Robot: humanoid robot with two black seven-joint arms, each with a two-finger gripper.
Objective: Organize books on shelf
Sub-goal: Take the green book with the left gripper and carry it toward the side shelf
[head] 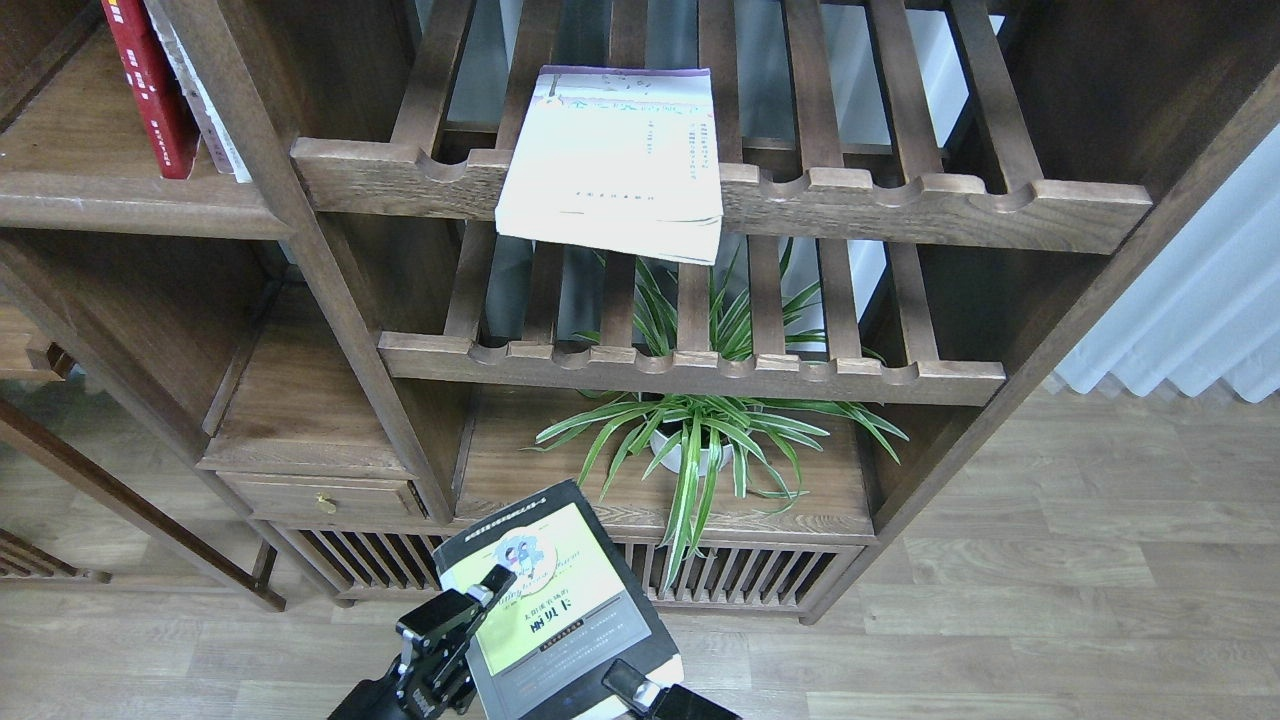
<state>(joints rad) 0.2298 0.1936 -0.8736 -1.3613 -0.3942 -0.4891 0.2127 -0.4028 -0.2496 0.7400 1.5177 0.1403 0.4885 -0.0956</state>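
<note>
The thick black-and-yellow-green book [550, 600] is held in the air, low in the head view, in front of the cabinet's base. My left gripper [470, 610] grips its left edge, with one finger [498, 582] lying on the cover. My right gripper [640, 690] touches the book's lower right corner and is mostly cut off by the frame edge. The thin white book with a purple top strip [612, 160] lies flat on the upper slatted rack, overhanging its front rail. The red book [148, 85] stands on the plank shelf [120, 205] at the upper left.
A white-spined book [205, 110] leans next to the red one. Two slatted racks [700, 365] fill the middle bay. A potted spider plant [700, 440] stands on the low cabinet top beneath them. A small drawer [320, 495] sits at the lower left.
</note>
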